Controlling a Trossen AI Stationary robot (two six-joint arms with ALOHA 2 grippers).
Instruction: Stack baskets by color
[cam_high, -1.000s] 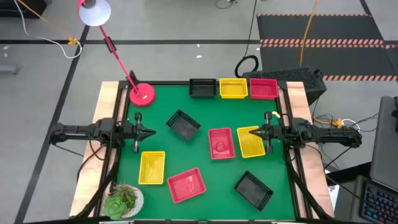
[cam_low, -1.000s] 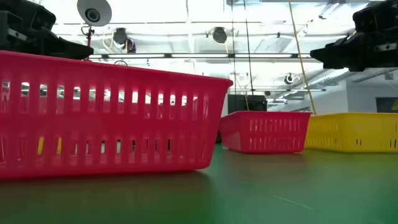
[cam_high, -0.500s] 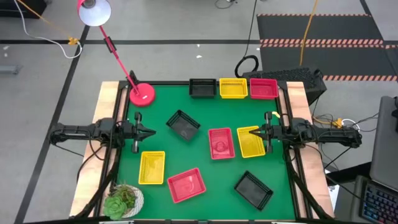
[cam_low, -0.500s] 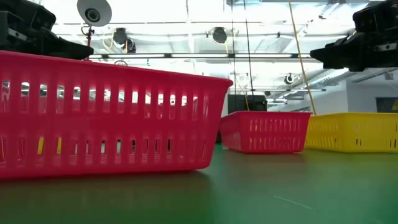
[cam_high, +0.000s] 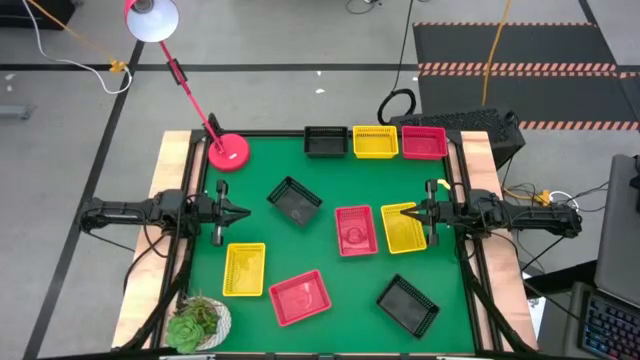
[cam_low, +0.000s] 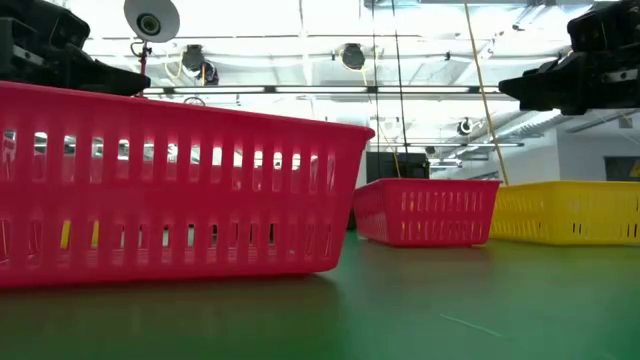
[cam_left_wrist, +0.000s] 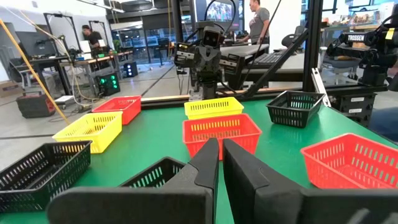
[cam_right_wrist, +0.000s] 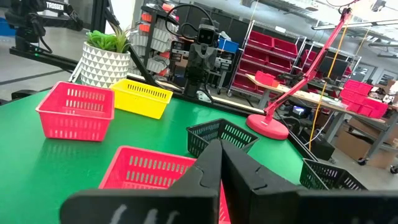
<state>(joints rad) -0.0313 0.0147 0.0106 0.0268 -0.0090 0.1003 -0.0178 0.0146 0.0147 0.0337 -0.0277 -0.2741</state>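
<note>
**Baskets unsorted, both arms idle and empty: collision and mis-stack risks ahead**

High view: The left gripper (cam_high: 243, 212) sits at the left table edge, jaws nearly closed, holding nothing. The right gripper (cam_high: 405, 212) sits opposite, jaws fully closed and empty, its tips over the yellow basket (cam_high: 403, 228). A black, a yellow and a red basket form the back row (cam_high: 375, 142), well beyond both jaws. Six more lie scattered: a black basket (cam_high: 295, 200) ahead of the left jaws, a red basket (cam_high: 354, 230) just beside the yellow one. Judgement: closed jaws lowered here would strike a rim or mesh rather than straddle it, shoving the basket.

Low view: A red basket (cam_low: 170, 190) fills the foreground; no gripper reaches the table. Judgement: light baskets may slide on the mat when nudged.

Left wrist view: The fingers (cam_left_wrist: 208, 165) nearly touch; the black basket's corner lies just below them.

Right wrist view: The fingers (cam_right_wrist: 214, 163) are pressed together above red mesh (cam_right_wrist: 146, 171). Judgement: adjoining baskets risk a pinch on two walls at once.
</note>
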